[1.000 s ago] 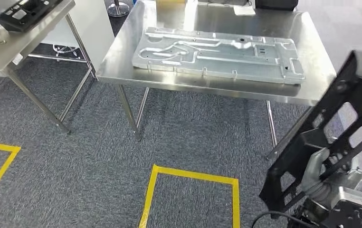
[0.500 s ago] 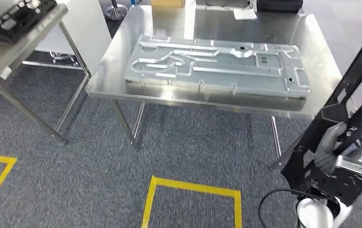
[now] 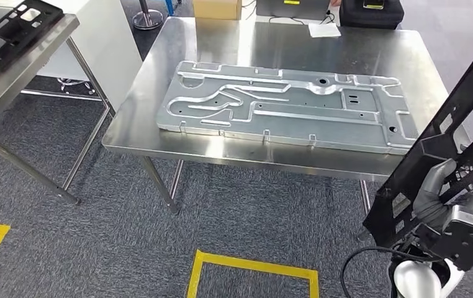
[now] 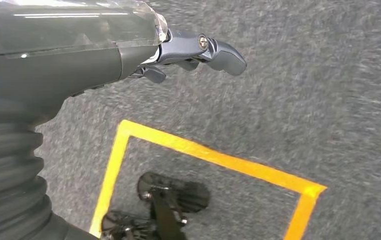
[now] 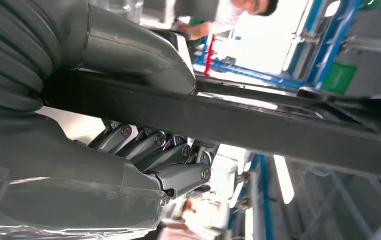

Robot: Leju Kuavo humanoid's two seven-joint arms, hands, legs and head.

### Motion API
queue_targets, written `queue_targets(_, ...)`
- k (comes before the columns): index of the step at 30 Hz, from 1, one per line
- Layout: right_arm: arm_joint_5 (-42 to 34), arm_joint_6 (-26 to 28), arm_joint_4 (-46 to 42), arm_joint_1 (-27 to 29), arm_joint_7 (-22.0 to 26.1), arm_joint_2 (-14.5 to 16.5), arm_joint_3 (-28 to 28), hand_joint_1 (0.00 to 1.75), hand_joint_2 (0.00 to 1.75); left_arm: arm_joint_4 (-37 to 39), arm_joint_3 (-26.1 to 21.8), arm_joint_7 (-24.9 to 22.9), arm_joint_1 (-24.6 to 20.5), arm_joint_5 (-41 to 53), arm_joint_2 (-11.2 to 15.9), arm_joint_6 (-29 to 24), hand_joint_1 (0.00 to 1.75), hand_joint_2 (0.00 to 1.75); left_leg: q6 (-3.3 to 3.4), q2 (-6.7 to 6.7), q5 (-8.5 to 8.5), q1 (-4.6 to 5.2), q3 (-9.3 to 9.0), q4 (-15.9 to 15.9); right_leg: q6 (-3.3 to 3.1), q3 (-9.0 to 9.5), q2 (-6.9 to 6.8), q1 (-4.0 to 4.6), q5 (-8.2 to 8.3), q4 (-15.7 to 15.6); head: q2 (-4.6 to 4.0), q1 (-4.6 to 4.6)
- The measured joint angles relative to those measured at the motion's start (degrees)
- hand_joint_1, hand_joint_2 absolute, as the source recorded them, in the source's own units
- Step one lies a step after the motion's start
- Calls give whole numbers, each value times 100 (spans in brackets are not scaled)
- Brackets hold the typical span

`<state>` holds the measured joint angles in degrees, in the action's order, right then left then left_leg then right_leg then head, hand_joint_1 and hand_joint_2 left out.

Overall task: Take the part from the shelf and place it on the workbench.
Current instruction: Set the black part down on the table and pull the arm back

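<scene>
Black part (image 3: pixel 451 133) gripped in right hand (image 3: pixel 436 192), workbench (image 3: pixel 221 146) bearing metal panel (image 3: pixel 287 105)

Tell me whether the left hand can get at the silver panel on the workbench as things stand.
Probably not yet. The left hand hangs over carpet, empty, while the silver panel lies on the workbench across a strip of floor. Nothing blocks it, but the robot would likely need to step closer.

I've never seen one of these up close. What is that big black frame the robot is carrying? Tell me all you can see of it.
The black frame is a long, flat, matte panel with rectangular cut-outs, plastic or painted metal by its look. It stands tilted, nearly on edge, beside the steel table's right end, not touching it. The right hand grips it near its lower part; its top leaves the head view.
</scene>
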<state>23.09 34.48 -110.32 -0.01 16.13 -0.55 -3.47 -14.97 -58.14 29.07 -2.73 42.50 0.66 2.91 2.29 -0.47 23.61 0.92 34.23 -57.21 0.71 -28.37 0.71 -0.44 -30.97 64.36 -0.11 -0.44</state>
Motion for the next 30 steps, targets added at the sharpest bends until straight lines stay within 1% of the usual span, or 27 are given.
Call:
queue_targets(1,2,-22,-23,5,-1,-23,-6,175,175,0,-5,0,-7,1,-4,0,0,175,11,-2,36,-18,-101,58,23,-217,-6,-11,-24,315,0,4)
queue_targets(2,5,-44,-40,12,-4,-44,-14,175,175,1,-12,-1,-11,1,-6,3,0,175,21,-3,90,-28,-190,92,47,-469,-9,-19,-133,611,-1,7)
queue_targets(3,12,-62,-51,21,-13,-65,-21,175,175,3,-19,-2,-14,2,-8,7,0,175,18,-5,154,-37,-274,108,70,-707,-11,-34,-323,820,0,8)
queue_targets(4,24,-80,-55,30,-22,-84,-28,175,175,4,-24,-4,-13,2,-10,12,0,175,8,-8,228,-47,-366,115,96,-894,-16,-54,-525,907,0,7)
queue_targets(5,42,-99,-58,36,-31,-100,-33,175,175,7,-26,-6,-10,3,-13,20,0,175,-6,-11,309,-60,-468,116,126,-1017,-24,-73,-660,861,0,7)
queue_targets(6,63,-122,-62,39,-38,-119,-35,175,175,9,-28,-8,-9,5,-17,28,0,175,-29,-15,400,-75,-581,114,158,-1075,-34,-91,-645,679,1,8)
queue_targets(7,84,-146,-69,40,-44,-139,-37,175,175,11,-30,-10,-9,10,-21,37,0,175,-58,-19,496,-90,-700,111,189,-1085,-48,-111,-440,397,1,9)
queue_targets(8,102,-164,-76,41,-46,-158,-38,175,175,13,-32,-13,-11,14,-25,45,0,175,-93,-22,600,-98,-811,91,207,-1085,-70,-129,-29,68,1,15)
queue_targets(9,117,-177,-83,38,-48,-176,-40,175,175,13,-34,-15,-12,18,-28,53,0,175,-133,-28,698,-97,-889,72,189,-1074,-98,-129,365,-185,1,17)
queue_targets(10,131,-189,-93,34,-56,-192,-41,175,175,13,-38,-19,-19,21,-28,59,0,175,-172,-28,787,-92,-940,58,151,-1067,-112,-123,672,-335,0,15)
queue_targets(11,147,-203,-109,28,-65,-207,-43,175,175,13,-42,-21,-31,24,-27,64,0,175,-210,-26,848,-83,-981,42,94,-1067,-121,-113,836,-392,0,13)
queue_targets(12,171,-224,-134,5,-72,-223,-44,175,175,13,-46,-23,-46,32,-26,73,0,175,-246,-23,855,-81,-984,7,26,-1046,-115,-101,812,-375,0,5)
queue_targets(13,196,-246,-167,-21,-78,-238,-44,175,175,14,-51,-23,-65,45,-25,82,0,175,-278,-13,820,-87,-941,-112,-24,-1014,-99,-107,780,-384,0,0)
queue_targets(14,221,-263,-197,-56,-77,-255,-44,175,175,14,-55,-22,-80,57,-26,90,0,175,-307,-5,741,-95,-832,-337,-69,-969,-94,-114,743,-407,1,-4)
queue_targets(15,246,-276,-221,-95,-75,-269,-44,175,175,15,-58,-22,-90,69,-28,97,0,175,-335,-1,681,-104,-635,-657,-107,-910,-90,-120,705,-434,1,-8)
queue_targets(16,267,-285,-235,-126,-76,-280,-44,175,175,15,-62,-23,-94,77,-30,99,0,175,-359,4,703,-111,-389,-1030,-135,-840,-90,-124,662,-464,1,-11)
queue_targets(17,289,-297,-243,-154,-79,-293,-44,175,175,15,-66,-25,-92,80,-32,98,0,175,-380,7,817,-115,-137,-1373,-153,-769,-89,-123,612,-483,1,-15)
queue_targets(18,314,-314,-246,-181,-85,-305,-44,175,175,15,-69,-26,-85,84,-32,99,0,175,-392,8,1021,-117,101,-1636,-163,-693,-86,-122,556,-494,1,-14)
queue_targets(19,338,-334,-246,-205,-93,-319,-44,175,175,15,-73,-28,-77,87,-31,99,0,175,-395,8,1233,-117,290,-1777,-166,-610,-82,-119,493,-499,1,-14)
queue_targets(20,365,-350,-246,-227,-103,-333,-44,175,175,15,-75,-29,-71,90,-31,101,0,175,-389,8,1368,-117,410,-1773,-165,-522,-78,-116,432,-499,1,-14)
queue_targets(21,392,-363,-246,-250,-115,-345,-44,175,175,15,-78,-30,-68,92,-31,102,0,175,-376,8,1358,-116,462,-1620,-163,-429,-75,-111,368,-499,1,-14)
queue_targets(22,422,-370,-246,-278,-133,-357,-43,175,175,15,-82,-28,-66,99,-30,102,0,175,-352,8,1168,-114,453,-1340,-157,-336,-74,-103,306,-499,1,-14)
queue_targets(24,484,-378,-244,-342,-174,-383,-39,175,175,15,-100,-22,-61,118,-20,101,0,175,-280,10,432,-90,399,-639,-130,-203,-64,-83,189,-493,1,-12)
queue_targets(25,527,-385,-242,-382,-205,-400,-37,175,175,15,-109,-20,-56,135,-13,98,0,175,-246,8,130,-75,382,-401,-104,-170,-53,-67,134,-483,1,-10)
queue_targets(26,582,-401,-235,-428,-246,-423,-35,175,175,15,-115,-20,-53,155,-6,92,0,175,-219,4,-64,-57,385,-270,-72,-154,-40,-58,86,-479,1,-10)
queue_targets(29,750,-457,-206,-621,-380,-538,-32,175,175,15,-118,-24,-84,216,-1,79,0,175,-159,-6,-140,-64,349,-197,29,-115,-25,-51,-18,-486,0,-11)
queue_targets(30,804,-463,-196,-687,-411,-580,-32,175,175,15,-118,-25,-102,230,-2,79,0,175,-129,-6,-141,-77,322,-164,55,-146,-30,-54,-91,-396,0,-7)
